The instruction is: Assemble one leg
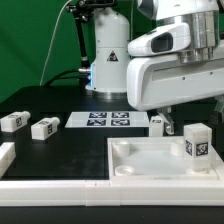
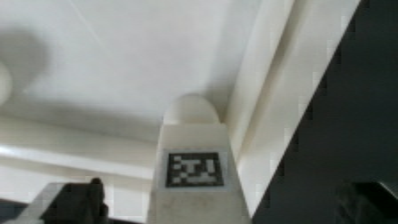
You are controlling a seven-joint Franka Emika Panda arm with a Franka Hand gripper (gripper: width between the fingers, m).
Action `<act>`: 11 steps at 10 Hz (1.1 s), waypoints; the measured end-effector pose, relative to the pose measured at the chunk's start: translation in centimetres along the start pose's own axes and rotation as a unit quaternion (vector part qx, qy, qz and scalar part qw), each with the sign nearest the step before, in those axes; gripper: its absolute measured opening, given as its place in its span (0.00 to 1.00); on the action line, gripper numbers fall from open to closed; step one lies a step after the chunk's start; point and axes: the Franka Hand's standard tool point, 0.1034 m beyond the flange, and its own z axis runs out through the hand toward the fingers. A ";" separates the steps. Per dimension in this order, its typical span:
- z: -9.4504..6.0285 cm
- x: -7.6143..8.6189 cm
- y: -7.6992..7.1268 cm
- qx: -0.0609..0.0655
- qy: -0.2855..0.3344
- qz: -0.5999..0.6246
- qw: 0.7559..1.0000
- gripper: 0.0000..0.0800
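Note:
A white leg (image 1: 196, 140) with a tag on its face stands upright at the near right corner of the white tabletop (image 1: 135, 160). In the wrist view the same leg (image 2: 196, 160) rises between my fingers, with the tabletop (image 2: 125, 50) behind it. My gripper (image 2: 230, 197) is open around the leg, and a gap shows between the leg and the one dark finger (image 2: 80, 198). In the exterior view the arm's hand hangs just above the leg and the fingertips do not show clearly. Three more legs lie on the black table: two at the exterior view's left (image 1: 12, 121) (image 1: 44, 127), one by the marker board (image 1: 157, 122).
The marker board (image 1: 108, 120) lies flat at the middle back. A white block (image 1: 5, 155) sits at the exterior view's left edge. The robot's base (image 1: 108, 55) stands behind the marker board. A green backdrop fills the back.

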 end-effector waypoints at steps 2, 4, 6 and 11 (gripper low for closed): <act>0.1 0.1 -0.2 0.010 -0.031 0.002 0.999 0.81; 0.0 0.5 -0.4 0.008 -0.023 0.013 1.000 0.81; 0.3 1.3 -0.3 0.005 -0.009 0.001 1.000 0.81; 0.5 1.8 0.5 0.003 0.000 -0.004 1.000 0.81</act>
